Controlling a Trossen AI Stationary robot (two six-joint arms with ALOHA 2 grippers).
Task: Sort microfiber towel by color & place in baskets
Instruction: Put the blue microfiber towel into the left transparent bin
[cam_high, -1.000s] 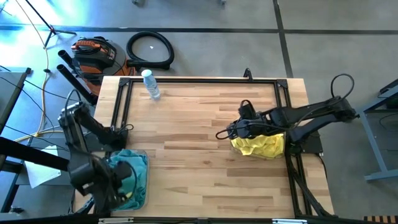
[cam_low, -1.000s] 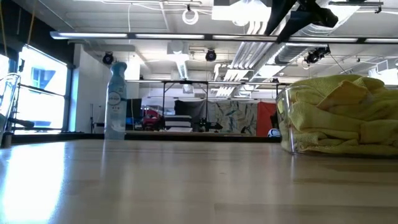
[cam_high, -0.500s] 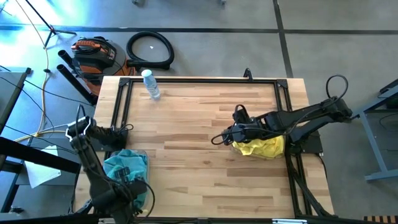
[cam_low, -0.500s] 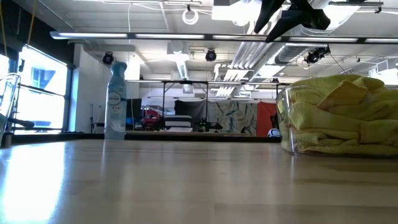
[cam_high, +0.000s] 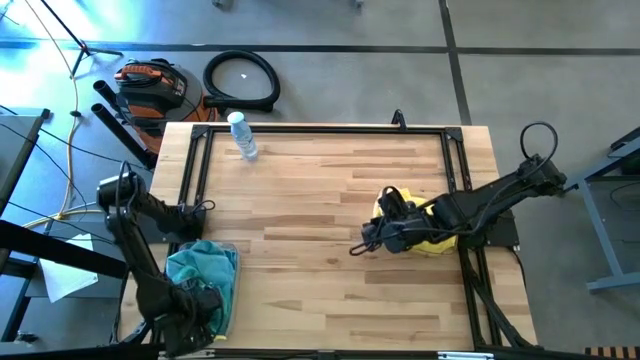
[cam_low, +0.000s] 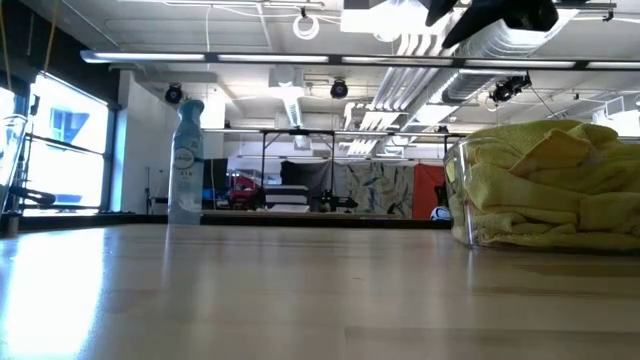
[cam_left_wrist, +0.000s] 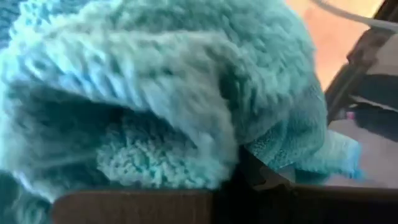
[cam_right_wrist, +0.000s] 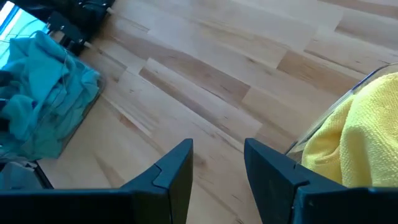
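Observation:
Teal-blue towels (cam_high: 203, 268) are heaped in a clear basket (cam_high: 232, 262) at the table's near-left corner. My left gripper (cam_high: 192, 303) hovers at that basket's near end, and its wrist view is filled by a teal towel (cam_left_wrist: 161, 93) close up. Yellow towels (cam_high: 436, 238) fill the second clear basket (cam_low: 462, 205) at the table's right. My right gripper (cam_right_wrist: 217, 165) is open and empty above bare wood, just left of the yellow basket (cam_right_wrist: 323, 124). From there the teal basket (cam_right_wrist: 43, 106) shows farther off.
A spray bottle (cam_high: 242, 135) stands at the table's far-left corner (cam_low: 186, 160). A black frame rail (cam_high: 320, 130) runs around the table top. Bare wood (cam_high: 310, 220) lies between the two baskets. The right arm (cam_low: 495, 12) shows high up in the low view.
My right gripper has moved toward the table's near edge along the left side of the yellow basket and stayed open. My left arm has swung about over the near-left corner, its gripper staying at the teal basket. The teal towels have shifted, but the baskets have kept their places.

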